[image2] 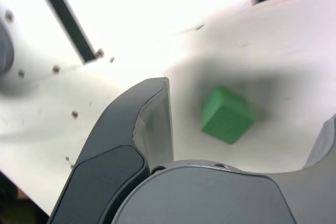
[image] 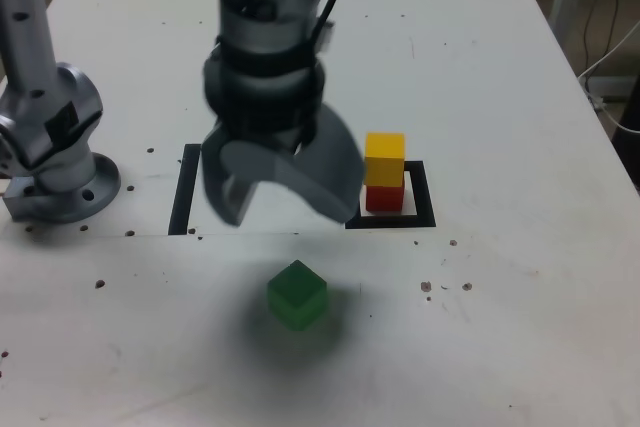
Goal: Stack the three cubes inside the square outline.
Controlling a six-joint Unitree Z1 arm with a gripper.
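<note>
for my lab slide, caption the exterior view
Open gripper above the green cube; yellow cube stacked on red inside the square outline.

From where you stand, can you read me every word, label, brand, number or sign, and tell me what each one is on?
There are none to read: no lettering or numbers show on the green cube, the yellow cube, the red cube or the hand.

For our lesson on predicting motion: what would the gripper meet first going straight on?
Probably the green cube or the tabletop beside it; the exact line and depth are unclear.
</note>
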